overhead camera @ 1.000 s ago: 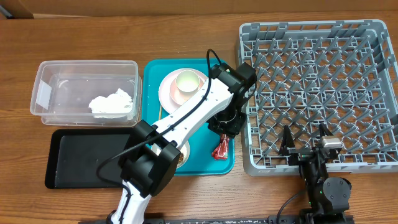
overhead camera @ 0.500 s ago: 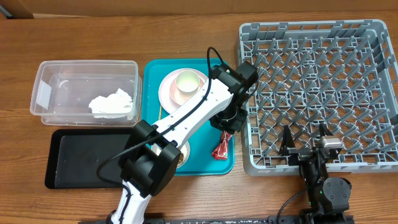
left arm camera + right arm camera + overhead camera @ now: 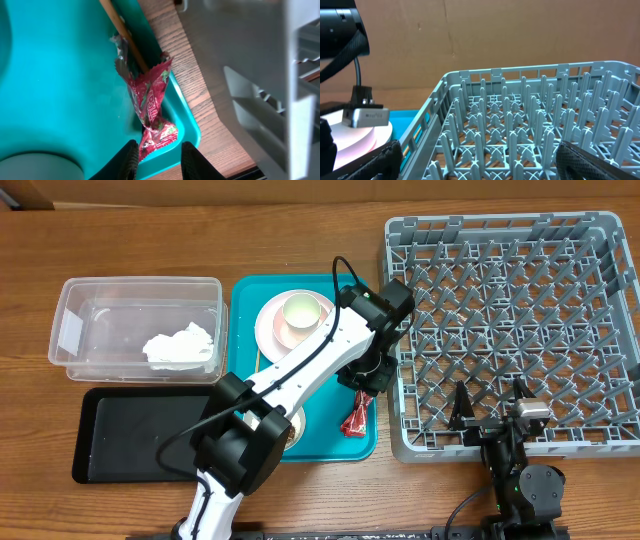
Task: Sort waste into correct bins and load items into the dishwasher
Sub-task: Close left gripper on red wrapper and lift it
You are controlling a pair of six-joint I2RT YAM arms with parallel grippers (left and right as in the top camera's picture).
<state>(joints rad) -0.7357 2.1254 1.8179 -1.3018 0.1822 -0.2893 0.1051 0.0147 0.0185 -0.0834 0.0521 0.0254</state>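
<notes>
Left pincer: narrowly parted, poised over the far end of the red wrapper; no pinch visible, contact unclear.
Red wrapper: lies in the 5 o'clock corner of the teal tray, against the rim, with one chopstick running to its far end.
Right pincer: spread wide, holds nothing, sits at the 6 o'clock edge of the dish rack.
Done so far: crumpled napkin rests in the clear tub, at 9 o'clock of the teal tray.
Black tray: bare, at 8 o'clock of the teal tray.
Dishes: pink plate with pink bowl on it at the teal tray's 12 o'clock end; grey-green bowl toward its 6 o'clock end, partly under the arm; none in the rack.
Dish rack: at 3 o'clock of the teal tray, pegs carry nothing.
Not made out: the remaining waste and tableware.
Judgement: early stage. One piece of waste sorted, wrapper likely the step in hand, every dish and both chopsticks yet to be loaded.
</notes>
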